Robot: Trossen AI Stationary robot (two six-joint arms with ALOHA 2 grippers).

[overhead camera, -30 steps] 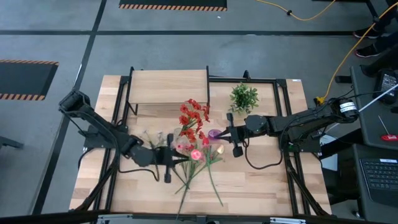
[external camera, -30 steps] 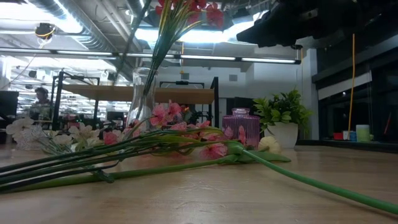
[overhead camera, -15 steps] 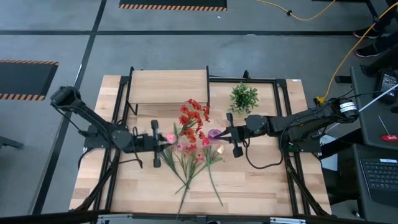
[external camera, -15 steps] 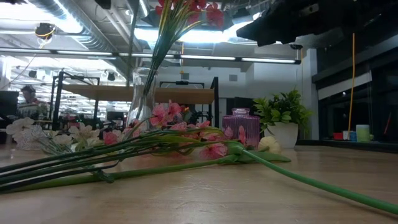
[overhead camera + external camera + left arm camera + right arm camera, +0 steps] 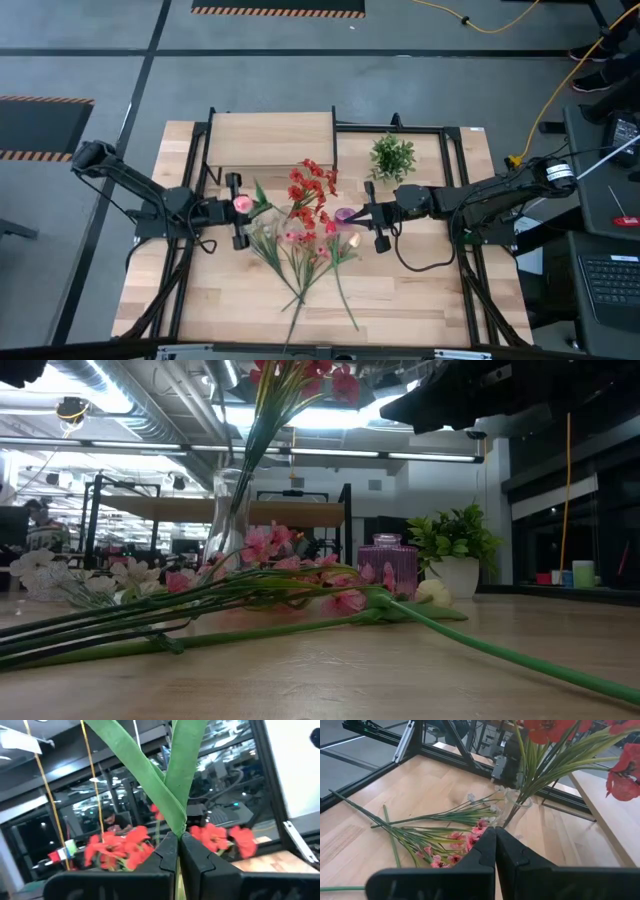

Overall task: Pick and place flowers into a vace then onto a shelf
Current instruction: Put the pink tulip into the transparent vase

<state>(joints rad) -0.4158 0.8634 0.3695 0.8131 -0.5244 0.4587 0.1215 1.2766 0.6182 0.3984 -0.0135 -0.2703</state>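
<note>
Pink tulip (image 5: 241, 203) clamped in the left gripper (image 5: 235, 208), above the tabletop (image 5: 420, 300) toward its left edge.
Its green stem (image 5: 176, 780) is pinched between the closed fingers (image 5: 165, 857) — red blossoms (image 5: 312, 187) stand in a glass vase (image 5: 230, 510) mid-table, more flowers (image 5: 310, 255) lie toward the front edge, the shelf (image 5: 270, 140) sits at the back. Right gripper (image 5: 376, 215) hovers right of the vase — fingers together, empty.

Grey floor (image 5: 100, 40), hazard-striped mats (image 5: 278, 8), ceiling strip lights (image 5: 330, 454).
</note>
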